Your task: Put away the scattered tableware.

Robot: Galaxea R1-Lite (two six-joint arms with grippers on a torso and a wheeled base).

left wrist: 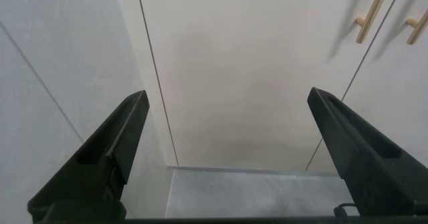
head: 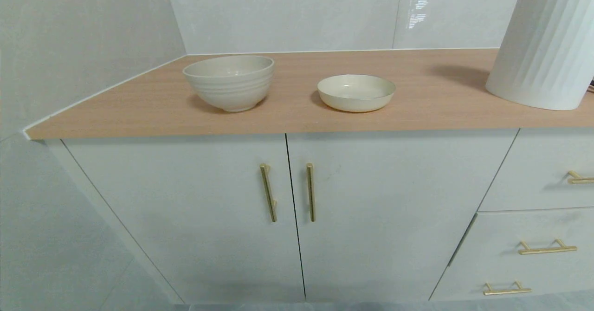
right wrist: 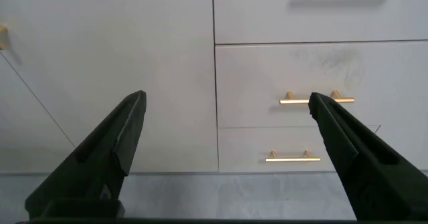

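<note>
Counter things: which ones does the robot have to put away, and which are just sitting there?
For the job: big ribbed bowl; shallow dish, both on the wooden counter.
Just sitting there: tall white ribbed container at the counter's right end; drawers below it.

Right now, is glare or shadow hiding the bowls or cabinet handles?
Head view: glare only on the wall tile; deep bowl and shallow bowl cast soft shadows. Left wrist view: door handle evenly lit. Right wrist view: drawer handle likewise, no glare.

The white ribbed container [head: 543,46] runs past 2 edges (top and right); 1 drawer handle [head: 582,179] is cut short.
</note>
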